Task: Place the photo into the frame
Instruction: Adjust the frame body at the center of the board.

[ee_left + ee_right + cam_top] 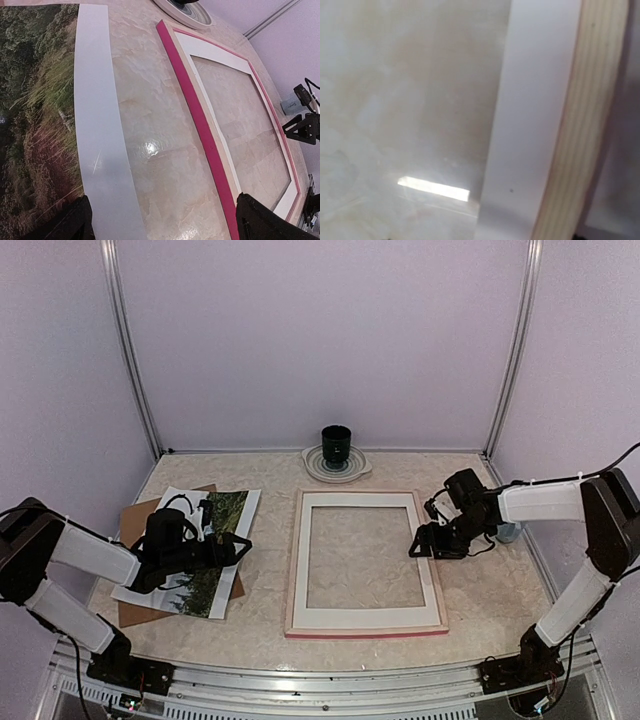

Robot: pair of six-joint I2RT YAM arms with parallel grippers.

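The photo (222,518), a green landscape print with a white margin, lies on the left of the table, partly under my left arm. My left gripper (238,545) hovers low over its right part, open and empty; in the left wrist view the photo's (35,125) margin lies by the left finger (75,222). The frame (296,560) lies back-up in the middle, with a white mat (365,616) inside it. My right gripper (420,543) is at the frame's right rim, open. The right wrist view shows the wooden rim (585,125) and mat strip (535,125) up close.
A brown backing board (140,615) lies under the photo. A dark cup (336,443) stands on a pale plate (352,472) at the back. A small pale blue object (508,532) sits behind my right arm. Walls enclose the table.
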